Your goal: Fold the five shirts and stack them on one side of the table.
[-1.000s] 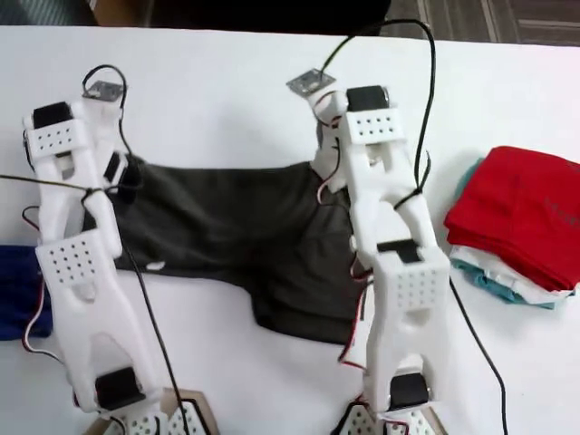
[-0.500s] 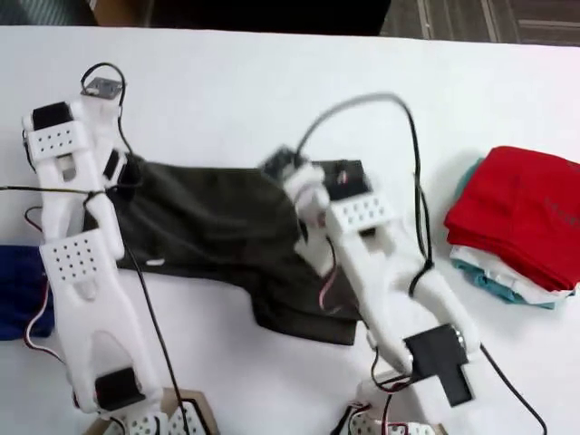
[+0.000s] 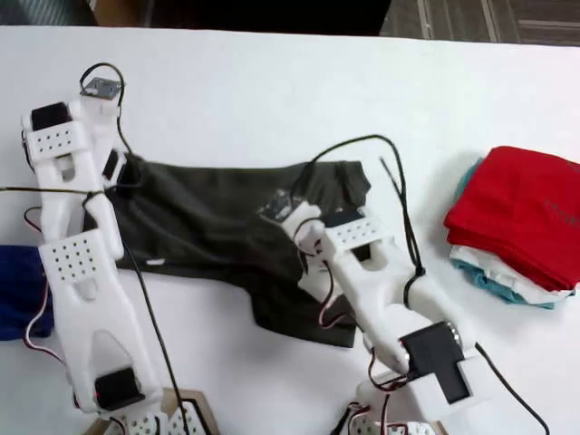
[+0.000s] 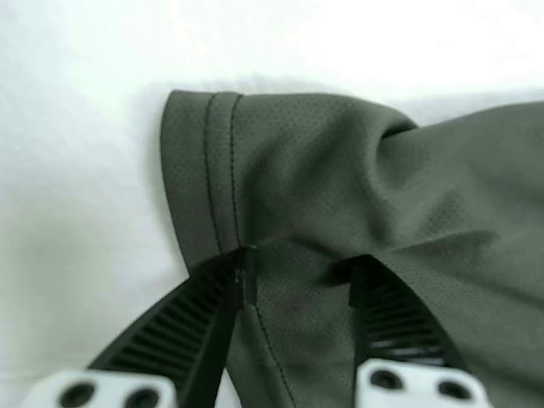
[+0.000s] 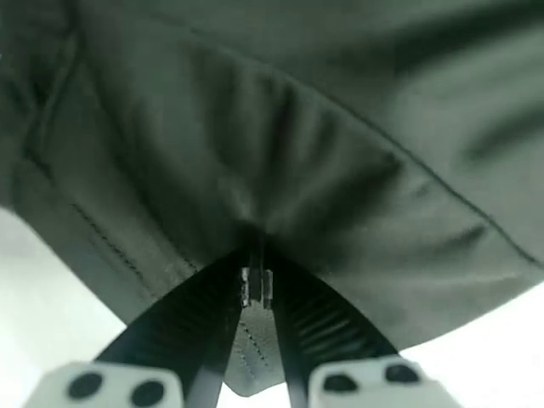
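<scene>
A dark grey-green shirt (image 3: 208, 227) lies spread across the middle of the white table (image 3: 272, 91). My left gripper (image 3: 127, 181) is at the shirt's left end. In the left wrist view its fingers (image 4: 234, 285) stand apart on the cloth (image 4: 340, 170) beside a stitched hem, so the left gripper (image 4: 295, 268) is open. My right gripper (image 3: 294, 222) is over the middle of the shirt. In the right wrist view the right gripper (image 5: 255, 285) is shut, pinching a ridge of the shirt (image 5: 297, 127).
A stack of folded shirts (image 3: 517, 217), red on top of white and teal, sits at the right edge. A blue shirt (image 3: 14, 290) lies at the left edge, partly behind the left arm. Cables loop above both arms.
The right arm has drawn back from the shirt's far right corner to its middle and bent lower. The cloth has kept nearly the same outline. The left arm has kept still.
</scene>
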Controlling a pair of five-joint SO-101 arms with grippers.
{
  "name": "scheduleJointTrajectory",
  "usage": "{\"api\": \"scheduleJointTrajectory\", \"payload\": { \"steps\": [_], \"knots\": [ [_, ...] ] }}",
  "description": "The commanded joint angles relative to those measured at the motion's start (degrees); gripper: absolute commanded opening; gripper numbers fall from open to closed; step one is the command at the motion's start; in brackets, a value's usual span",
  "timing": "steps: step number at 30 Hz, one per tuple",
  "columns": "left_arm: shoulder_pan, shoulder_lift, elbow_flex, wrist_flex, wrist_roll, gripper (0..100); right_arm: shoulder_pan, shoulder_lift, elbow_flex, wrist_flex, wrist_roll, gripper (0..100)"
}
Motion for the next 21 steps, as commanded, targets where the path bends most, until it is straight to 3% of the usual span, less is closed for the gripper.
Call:
{"api": "scheduleJointTrajectory", "payload": {
  "steps": [1,7,17,21],
  "knots": [
    [-1.7,0.1,-1.3,-0.3,0.0,20,-3.2,0.6,4.3,0.8,2.1,2.2],
    [-1.7,0.2,-1.3,-0.3,0.0,20,-3.7,-8.0,5.8,1.7,2.2,2.2],
    [-1.6,3.4,-1.8,-0.7,0.4,20,-6.3,-32.0,3.9,15.4,2.2,2.9],
    [-1.5,3.3,-1.8,-0.6,0.4,20,-14.5,-30.9,5.1,17.4,1.8,15.1]
  ]
}}
